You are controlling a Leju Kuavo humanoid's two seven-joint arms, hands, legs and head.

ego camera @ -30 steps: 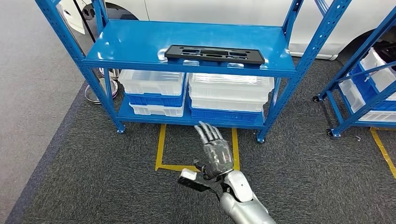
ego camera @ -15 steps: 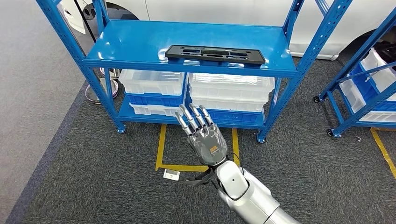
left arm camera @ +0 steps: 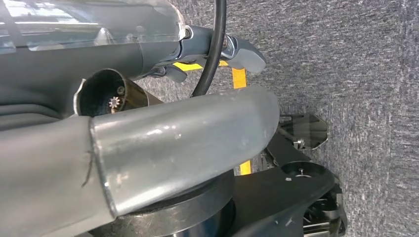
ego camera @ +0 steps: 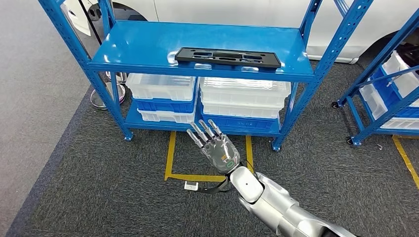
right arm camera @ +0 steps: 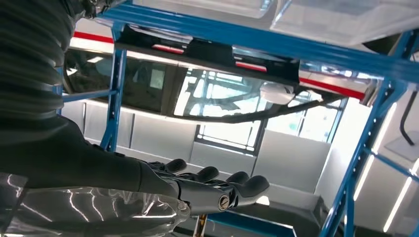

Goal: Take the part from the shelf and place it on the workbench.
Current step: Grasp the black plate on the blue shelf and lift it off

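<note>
Floor: dark grey carpet, lighter grey strip along the left. Yellow tape outline marked on the carpet before a blue steel shelving rack. Lower tier holds stacked white and blue plastic bins. Second blue rack at right, also with bins. White car body behind.

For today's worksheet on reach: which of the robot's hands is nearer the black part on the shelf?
Right. The right hand is raised below the part, empty. The left hand cannot be placed; its wrist camera faces the floor.
</note>
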